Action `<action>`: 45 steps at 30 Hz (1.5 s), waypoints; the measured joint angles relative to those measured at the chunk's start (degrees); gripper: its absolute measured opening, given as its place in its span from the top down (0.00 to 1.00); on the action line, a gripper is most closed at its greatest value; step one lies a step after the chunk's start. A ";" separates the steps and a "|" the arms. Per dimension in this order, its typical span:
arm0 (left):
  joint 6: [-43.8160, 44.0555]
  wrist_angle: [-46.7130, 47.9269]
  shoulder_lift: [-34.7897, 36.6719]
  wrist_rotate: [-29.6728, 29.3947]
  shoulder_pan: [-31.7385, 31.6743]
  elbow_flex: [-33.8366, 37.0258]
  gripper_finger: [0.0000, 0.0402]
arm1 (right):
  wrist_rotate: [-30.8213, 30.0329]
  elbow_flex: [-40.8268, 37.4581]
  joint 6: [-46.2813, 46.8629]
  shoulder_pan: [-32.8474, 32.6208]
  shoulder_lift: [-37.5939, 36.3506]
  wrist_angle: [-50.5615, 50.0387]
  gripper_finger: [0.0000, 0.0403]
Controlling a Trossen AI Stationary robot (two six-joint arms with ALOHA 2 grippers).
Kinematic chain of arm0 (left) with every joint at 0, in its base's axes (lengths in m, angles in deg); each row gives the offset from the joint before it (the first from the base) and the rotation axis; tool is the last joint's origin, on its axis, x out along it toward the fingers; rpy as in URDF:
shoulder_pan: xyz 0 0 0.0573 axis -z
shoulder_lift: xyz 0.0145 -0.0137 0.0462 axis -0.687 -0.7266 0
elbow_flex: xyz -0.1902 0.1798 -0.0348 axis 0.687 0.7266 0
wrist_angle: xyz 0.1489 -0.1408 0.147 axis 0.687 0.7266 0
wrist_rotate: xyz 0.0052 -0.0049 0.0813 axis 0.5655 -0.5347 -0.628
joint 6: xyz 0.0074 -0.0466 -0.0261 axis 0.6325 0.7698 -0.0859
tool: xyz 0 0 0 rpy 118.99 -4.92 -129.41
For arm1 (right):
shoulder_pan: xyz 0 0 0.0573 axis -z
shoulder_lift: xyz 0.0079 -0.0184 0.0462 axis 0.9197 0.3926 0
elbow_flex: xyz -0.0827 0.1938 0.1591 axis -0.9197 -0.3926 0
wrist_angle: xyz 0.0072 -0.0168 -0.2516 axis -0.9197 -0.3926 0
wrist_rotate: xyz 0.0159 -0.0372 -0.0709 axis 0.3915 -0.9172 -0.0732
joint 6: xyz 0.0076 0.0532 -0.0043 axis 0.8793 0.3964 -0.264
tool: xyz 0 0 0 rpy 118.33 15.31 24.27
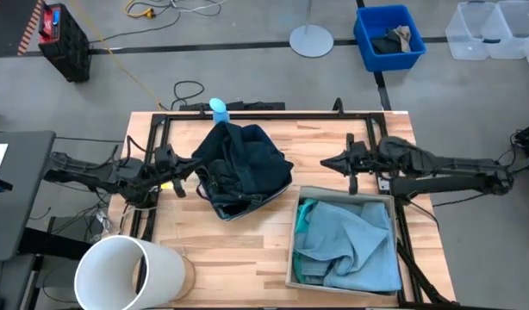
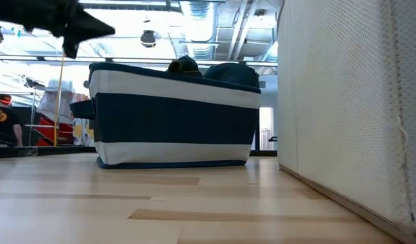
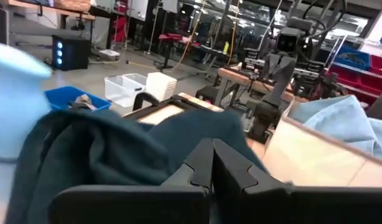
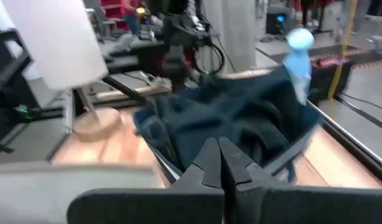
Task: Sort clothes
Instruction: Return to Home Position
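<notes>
The left gripper (image 1: 189, 168) was seen with fingers pressed together on nothing, just beside the dark garments (image 1: 243, 159) heaped in the navy-and-white bin (image 2: 174, 129). The right gripper (image 1: 326, 161) was likewise pressed together and empty, with the garments lying apart from it.

Right pincer (image 4: 219, 146), fingers pressed together, facing dark garments (image 4: 241, 121) heaped in navy-and-white bin on table (image 4: 122, 149); white cylinder (image 4: 54, 37) at table's edge.
</notes>
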 joint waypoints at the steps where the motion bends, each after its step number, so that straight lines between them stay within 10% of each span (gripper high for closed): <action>1: 0.00 0.49 2.15 -0.01 0.00 1.53 1.00 | 0.10 -1.64 0.02 0.61 -0.98 0.54 1.00; 11: -4.73 11.44 20.46 0.20 0.00 10.53 1.00 | 9.05 -17.97 -0.12 8.01 -6.75 17.09 1.00; 26: -1.67 14.44 20.65 2.32 0.00 15.37 1.00 | 12.84 -31.19 2.26 13.50 -7.92 37.88 1.00; 45: 3.81 14.88 20.42 0.22 -0.02 15.58 0.98 | 13.49 -31.88 29.34 16.67 -7.83 34.21 0.90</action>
